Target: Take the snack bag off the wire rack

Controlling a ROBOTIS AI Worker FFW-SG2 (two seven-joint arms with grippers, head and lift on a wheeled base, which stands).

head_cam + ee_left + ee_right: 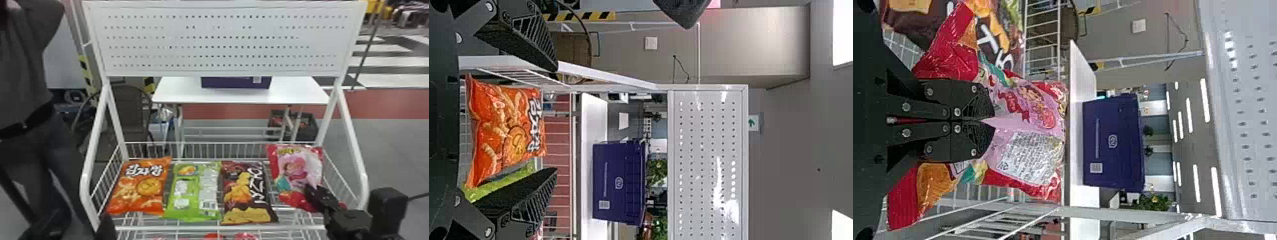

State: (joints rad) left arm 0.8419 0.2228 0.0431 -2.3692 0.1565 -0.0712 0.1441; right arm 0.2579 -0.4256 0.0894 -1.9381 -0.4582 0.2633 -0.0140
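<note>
At the right end of the wire rack is a pink and red snack bag, tilted, with my right gripper at its lower front. In the right wrist view the right gripper is shut on the pink bag, whose film is pinched into a fold between the fingertips. My left gripper stands open in the left wrist view, nothing between its fingers; the orange bag lies beyond them. In the head view a dark part of the left arm is at the bottom left.
Orange, green and brown snack bags lie side by side in the rack, left of the pink one. White side posts flank the rack, and a perforated panel rises above. Behind stands a white table with a purple box.
</note>
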